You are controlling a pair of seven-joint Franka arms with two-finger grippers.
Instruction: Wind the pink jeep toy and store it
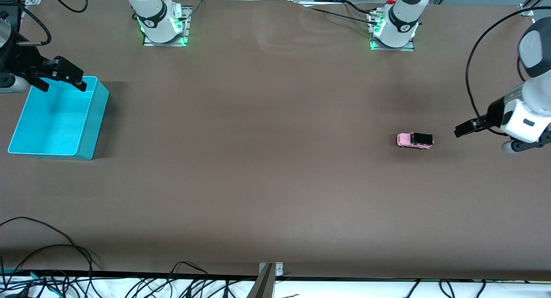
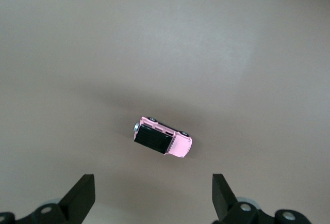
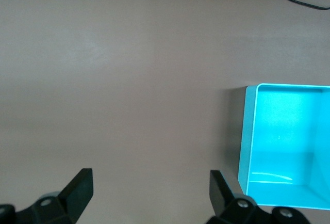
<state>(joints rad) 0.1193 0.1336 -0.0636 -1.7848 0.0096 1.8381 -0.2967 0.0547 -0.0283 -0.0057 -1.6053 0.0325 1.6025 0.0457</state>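
The pink jeep toy (image 1: 414, 140), light pink with a black roof panel, stands on the brown table toward the left arm's end. It also shows in the left wrist view (image 2: 163, 137). My left gripper (image 1: 467, 128) is open and empty, up in the air beside the jeep, its fingers (image 2: 82, 195) wide apart. The turquoise bin (image 1: 92, 117) stands at the right arm's end of the table and looks empty. My right gripper (image 1: 62, 78) is open and empty over the bin's rim; the bin shows in the right wrist view (image 3: 247, 131).
Both arm bases (image 1: 163, 26) stand along the table's edge farthest from the front camera. Black cables (image 1: 51, 246) trail over the table's front edge. A metal bracket (image 1: 269, 274) sits at the middle of that edge.
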